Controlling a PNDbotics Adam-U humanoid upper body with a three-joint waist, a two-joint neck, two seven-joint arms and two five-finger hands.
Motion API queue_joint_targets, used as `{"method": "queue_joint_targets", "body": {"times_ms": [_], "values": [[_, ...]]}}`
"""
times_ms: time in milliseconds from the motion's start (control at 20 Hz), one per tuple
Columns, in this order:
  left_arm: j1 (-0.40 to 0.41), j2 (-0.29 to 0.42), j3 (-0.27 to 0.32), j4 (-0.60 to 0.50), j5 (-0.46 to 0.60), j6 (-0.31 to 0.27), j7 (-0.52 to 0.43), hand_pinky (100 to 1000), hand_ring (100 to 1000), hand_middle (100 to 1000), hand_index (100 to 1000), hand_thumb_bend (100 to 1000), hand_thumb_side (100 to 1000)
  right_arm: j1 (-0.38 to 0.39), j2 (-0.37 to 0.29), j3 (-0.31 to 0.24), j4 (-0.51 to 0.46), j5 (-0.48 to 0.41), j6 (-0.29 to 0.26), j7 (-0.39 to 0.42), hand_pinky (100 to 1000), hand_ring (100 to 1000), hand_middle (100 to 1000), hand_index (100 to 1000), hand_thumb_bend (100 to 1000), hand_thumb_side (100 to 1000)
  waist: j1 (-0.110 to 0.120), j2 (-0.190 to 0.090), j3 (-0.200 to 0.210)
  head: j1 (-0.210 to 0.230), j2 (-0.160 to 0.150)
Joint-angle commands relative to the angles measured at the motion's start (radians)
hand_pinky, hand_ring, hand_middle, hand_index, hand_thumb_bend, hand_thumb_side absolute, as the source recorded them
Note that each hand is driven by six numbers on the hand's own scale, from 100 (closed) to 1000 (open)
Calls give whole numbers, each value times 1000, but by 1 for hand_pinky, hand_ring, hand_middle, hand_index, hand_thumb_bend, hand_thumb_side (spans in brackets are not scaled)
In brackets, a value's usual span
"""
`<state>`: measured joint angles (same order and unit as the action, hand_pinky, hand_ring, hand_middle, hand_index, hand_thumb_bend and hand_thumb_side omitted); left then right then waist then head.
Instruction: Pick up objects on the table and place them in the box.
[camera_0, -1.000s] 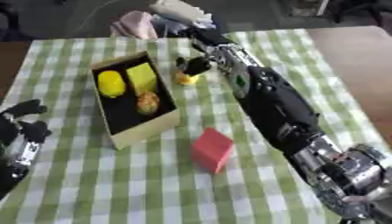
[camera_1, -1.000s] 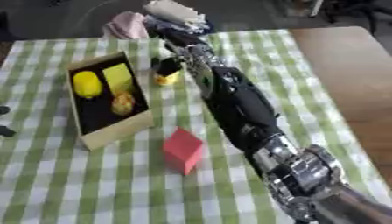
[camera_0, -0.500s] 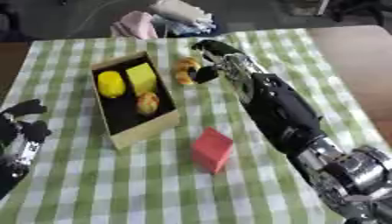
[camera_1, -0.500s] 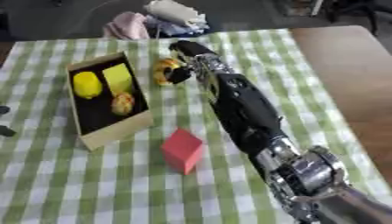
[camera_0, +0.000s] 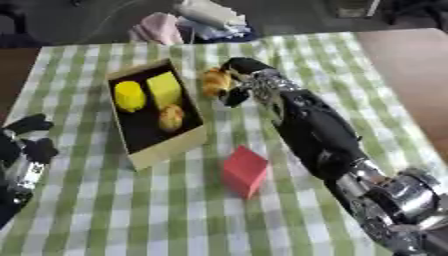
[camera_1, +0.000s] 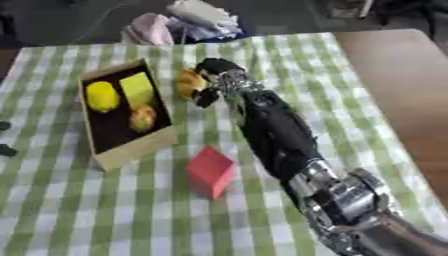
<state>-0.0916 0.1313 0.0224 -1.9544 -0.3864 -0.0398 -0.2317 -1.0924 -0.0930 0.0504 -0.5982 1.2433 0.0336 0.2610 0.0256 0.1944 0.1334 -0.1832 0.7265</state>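
The right hand (camera_0: 238, 82) reaches far across the desk (camera_0: 289, 55), its black arm running in from the five o'clock corner. Its fingers are open beside a small yellow-orange object (camera_0: 213, 81), which sits at the hand's nine o'clock side, just beside the box's far right corner. The object is resting on the cloth.

The box (camera_0: 171, 148) is an open cardboard tray with a dark inside, lying askew at ten o'clock from the middle of the desk. Three things lie in it: a yellow rounded piece (camera_0: 129, 96) at the far left, a yellow block (camera_0: 164, 88) just beside it at three o'clock, and a small orange-brown item (camera_0: 171, 117) nearer, at six o'clock from the block.

A red block (camera_0: 244, 170) stands on the green-and-white checked cloth (camera_0: 105, 215), at five o'clock from the box and apart from it, close to the arm's left side.

The left hand (camera_0: 24, 145) shows at the nine o'clock edge of the left eye view, idle, dark fingers relaxed and about level, holding nothing.

Beyond the desk's far edge, at twelve o'clock, lies a heap of pink and white cloth (camera_0: 188, 22). To the three o'clock side the bare brown desk top shows past the cloth.
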Motion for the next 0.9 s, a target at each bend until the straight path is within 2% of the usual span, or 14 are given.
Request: {"method": "queue_joint_targets", "body": {"times_ms": [50,250,600,750,900], "values": [[-10,3,1,-16,2,-2,-3,764,590,751,884,312,811,-10,12,2,-20,22,-7,-47,903,905,895,682,100,245,15,-3,5,-4,-16],[-11,2,1,-16,2,-1,-2,764,590,751,884,310,812,-3,20,2,-25,39,0,-150,883,867,838,542,100,228,15,-1,6,-5,-14],[-13,3,1,-15,4,-1,-1,764,589,751,884,304,817,2,21,-2,-37,37,8,-338,823,772,732,359,100,202,12,-1,6,-7,-14],[-15,4,1,-15,5,-1,-1,764,589,751,884,304,817,1,20,3,-44,27,4,-403,808,750,707,335,100,199,11,-2,5,-9,-14],[-16,5,2,-15,5,-1,-1,764,588,751,884,304,817,0,19,9,-51,21,-9,-432,804,743,700,332,100,198,10,-2,4,-11,-15]]}}
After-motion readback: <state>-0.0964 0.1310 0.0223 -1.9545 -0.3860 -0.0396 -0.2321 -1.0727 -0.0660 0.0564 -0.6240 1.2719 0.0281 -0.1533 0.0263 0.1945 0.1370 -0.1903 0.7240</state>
